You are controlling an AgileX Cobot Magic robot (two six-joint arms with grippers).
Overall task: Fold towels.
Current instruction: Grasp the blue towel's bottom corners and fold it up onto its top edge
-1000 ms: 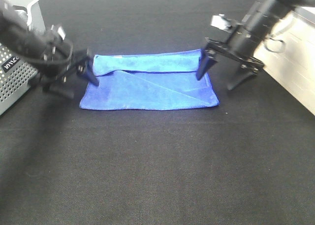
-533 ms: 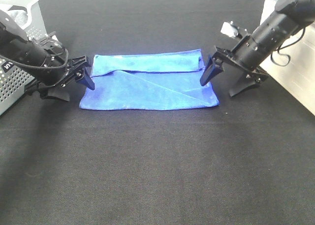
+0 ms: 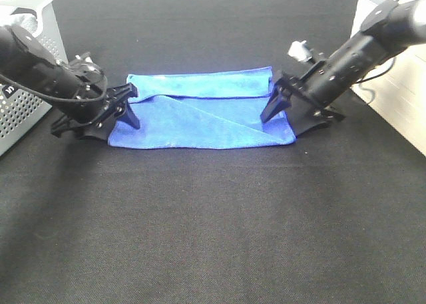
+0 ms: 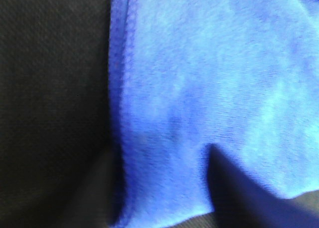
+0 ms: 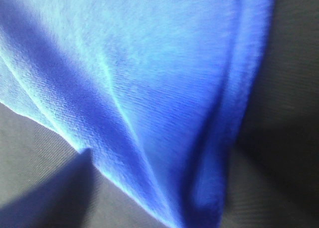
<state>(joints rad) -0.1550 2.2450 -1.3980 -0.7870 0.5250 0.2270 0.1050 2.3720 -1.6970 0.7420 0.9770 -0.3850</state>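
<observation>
as both arms crouch low at its two short ends, the towel lies flat on the black table, its far edge folded over and a diagonal flap across the front, with the grey basket off to its left. the left gripper has its jaws apart at the towel's left edge, one finger over the blue cloth. the right gripper mirrors it at the right edge, jaws parted too.

High view looks down; both wrist views hug the towel
</observation>
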